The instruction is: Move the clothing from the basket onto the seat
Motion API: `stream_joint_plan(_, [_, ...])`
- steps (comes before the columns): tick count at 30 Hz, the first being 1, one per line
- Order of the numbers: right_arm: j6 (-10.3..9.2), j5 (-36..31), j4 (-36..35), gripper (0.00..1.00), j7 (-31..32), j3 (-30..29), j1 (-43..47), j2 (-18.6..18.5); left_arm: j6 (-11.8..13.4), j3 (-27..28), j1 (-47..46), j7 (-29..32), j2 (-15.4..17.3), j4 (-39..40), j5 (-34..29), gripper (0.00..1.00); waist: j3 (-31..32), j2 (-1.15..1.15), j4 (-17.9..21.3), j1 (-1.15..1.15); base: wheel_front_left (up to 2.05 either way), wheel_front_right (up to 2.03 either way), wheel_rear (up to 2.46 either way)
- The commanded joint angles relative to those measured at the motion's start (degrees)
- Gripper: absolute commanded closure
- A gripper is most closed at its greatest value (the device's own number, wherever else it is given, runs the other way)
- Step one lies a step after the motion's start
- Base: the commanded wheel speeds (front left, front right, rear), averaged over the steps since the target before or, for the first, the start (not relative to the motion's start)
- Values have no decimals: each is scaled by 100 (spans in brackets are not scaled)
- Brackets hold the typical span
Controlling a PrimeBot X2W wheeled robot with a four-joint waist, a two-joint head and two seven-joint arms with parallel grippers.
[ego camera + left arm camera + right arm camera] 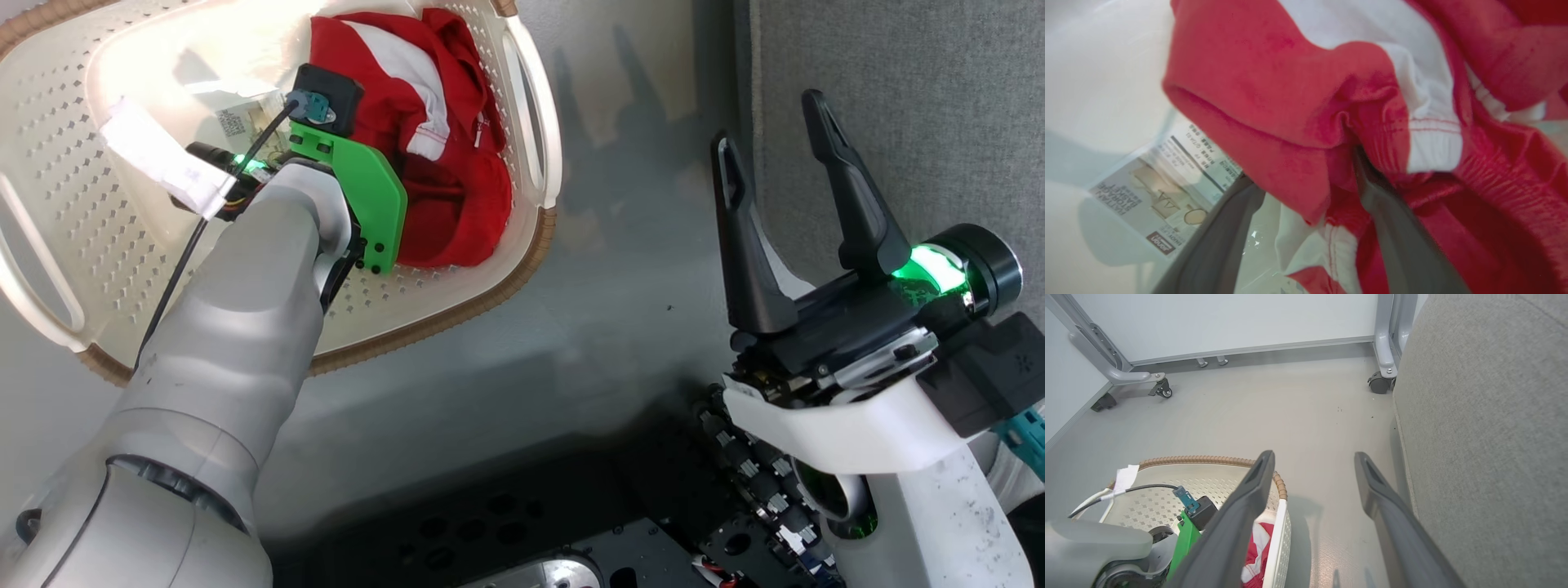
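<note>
The clothing (457,188) is a red heap with white panels, lying in the right half of the cream perforated basket (73,163), which has a brown rim. My left arm (245,310) reaches down into the basket, and its green bracket hides the fingers in the head view. In the left wrist view my left gripper (1302,179) is open. Its two dark fingers (1220,237) straddle a hanging fold of the clothing (1274,81), and the right fingertip is tucked under the cloth. My right gripper (769,122) is open and holds nothing, above the floor beside the grey seat (898,82).
A printed label (1163,196) lies on the basket floor beside the cloth. Between the basket (1208,459) and the seat (1486,437) runs a strip of grey floor (1310,408). Castored grey frame legs (1161,388) stand against a white wall beyond. My dark base (490,523) is below.
</note>
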State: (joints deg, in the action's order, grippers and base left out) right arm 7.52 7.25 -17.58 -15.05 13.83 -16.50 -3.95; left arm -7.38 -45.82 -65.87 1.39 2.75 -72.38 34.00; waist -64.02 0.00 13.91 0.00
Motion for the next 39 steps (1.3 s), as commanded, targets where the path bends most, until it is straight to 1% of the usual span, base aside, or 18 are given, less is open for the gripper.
stream_joint_plan(1, [-6,-46,-58,0,-18,23,110,14,-15,-63,-85,60,27,-5,32,0,4,0,8,0,0,0,0])
stream_joint_plan(19, [-6,-188,-291,0,-18,74,440,-15,-15,-693,-93,359,25,265,484,0,-17,0,-34,0,0,0,0])
stream_joint_plan(20, [-6,-199,-294,0,-18,67,443,-16,-15,-739,-81,380,25,294,532,36,-16,0,-41,0,0,0,0])
stream_joint_plan(21, [-6,-207,-294,0,-18,61,443,-17,-15,-790,-74,390,24,332,557,89,-16,0,-46,0,0,0,0])
stream_joint_plan(22, [-6,-214,-294,0,-18,50,452,-20,-15,-837,-80,383,24,358,587,100,-14,0,-54,0,0,0,0])
stream_joint_plan(28, [-6,-212,-269,0,-18,7,381,-23,-16,-1106,-201,313,25,308,794,100,32,0,-101,0,0,0,0])
stream_joint_plan(39, [-6,-203,-66,0,-19,75,-55,-40,-15,-1275,-285,86,29,28,1009,100,243,0,-143,0,0,0,0])
